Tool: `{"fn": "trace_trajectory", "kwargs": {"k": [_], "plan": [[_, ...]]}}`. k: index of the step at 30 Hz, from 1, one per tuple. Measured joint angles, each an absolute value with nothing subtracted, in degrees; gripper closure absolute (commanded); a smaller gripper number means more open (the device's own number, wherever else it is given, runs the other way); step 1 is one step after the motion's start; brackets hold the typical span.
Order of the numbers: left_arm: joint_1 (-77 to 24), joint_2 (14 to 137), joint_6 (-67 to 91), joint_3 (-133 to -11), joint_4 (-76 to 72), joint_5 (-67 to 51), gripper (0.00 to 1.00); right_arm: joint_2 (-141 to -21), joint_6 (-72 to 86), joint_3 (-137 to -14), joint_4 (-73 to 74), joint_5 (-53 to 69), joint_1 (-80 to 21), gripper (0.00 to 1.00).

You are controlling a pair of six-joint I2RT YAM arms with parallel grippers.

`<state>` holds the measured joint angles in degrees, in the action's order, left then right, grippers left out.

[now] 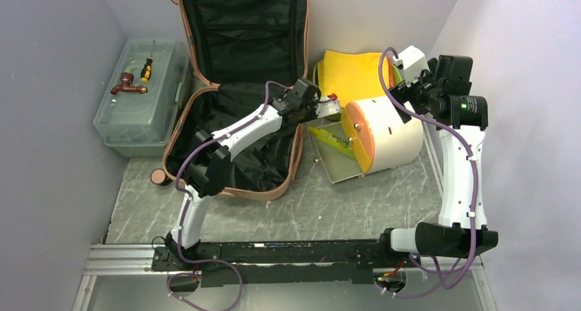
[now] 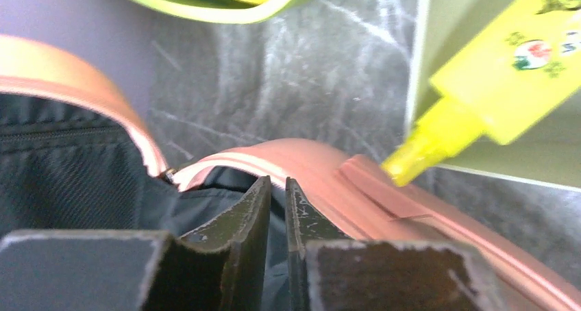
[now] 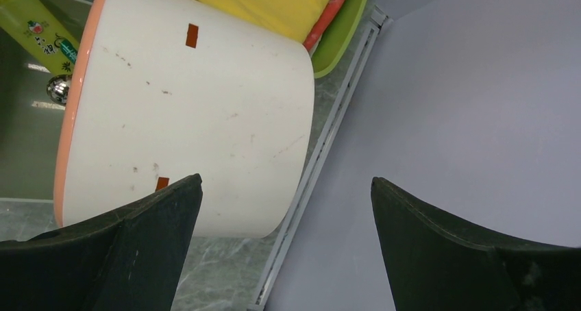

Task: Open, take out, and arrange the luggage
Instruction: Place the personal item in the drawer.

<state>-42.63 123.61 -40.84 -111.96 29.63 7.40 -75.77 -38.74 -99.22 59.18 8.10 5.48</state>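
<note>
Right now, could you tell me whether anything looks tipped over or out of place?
Nothing looks tipped over, but the white round-topped drawer cabinet with an orange front has its bottom drawer pulled open, right of the open salmon-pink hard-shell suitcase.

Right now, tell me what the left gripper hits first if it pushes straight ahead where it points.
Most likely the luggage: its pink rim lies just ahead of the left gripper. The yellow tube sits further right, off that line. Depth is uncertain.
</note>
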Motion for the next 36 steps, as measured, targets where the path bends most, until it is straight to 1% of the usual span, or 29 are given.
{"fn": "trace_trajectory", "kwargs": {"k": [1, 3, 7, 22, 26, 32, 36], "plan": [[-42.9, 123.6, -40.7, -111.7, 29.9, 6.2, 0.9, -75.8, -38.7, -99.3, 59.3, 8.1, 5.5, 0.04], [-43.3, 123.6, -40.2, -111.1, 30.5, 4.2, 0.95, -75.8, -38.7, -99.3, 59.6, 8.1, 5.5, 0.04], [-43.9, 123.6, -39.5, -111.0, 32.9, -0.6, 1.0, -76.0, -38.7, -99.4, 60.0, 8.1, 5.5, 0.04], [-44.4, 123.6, -37.5, -111.0, 39.7, -9.8, 1.0, -76.5, -38.3, -99.5, 59.9, 8.1, 5.5, 0.04], [-44.6, 123.2, -35.6, -109.1, 36.7, -9.2, 1.0, -76.5, -38.3, -99.5, 59.9, 8.3, 5.5, 0.05], [-45.9, 123.1, -33.3, -107.7, 31.8, -4.8, 1.0, -76.5, -38.3, -99.5, 59.9, 8.6, 5.4, 0.04], [-46.2, 123.2, -32.6, -107.7, 29.9, -4.6, 1.0, -76.5, -37.8, -99.5, 60.0, 9.0, 5.4, 0.05]]}}
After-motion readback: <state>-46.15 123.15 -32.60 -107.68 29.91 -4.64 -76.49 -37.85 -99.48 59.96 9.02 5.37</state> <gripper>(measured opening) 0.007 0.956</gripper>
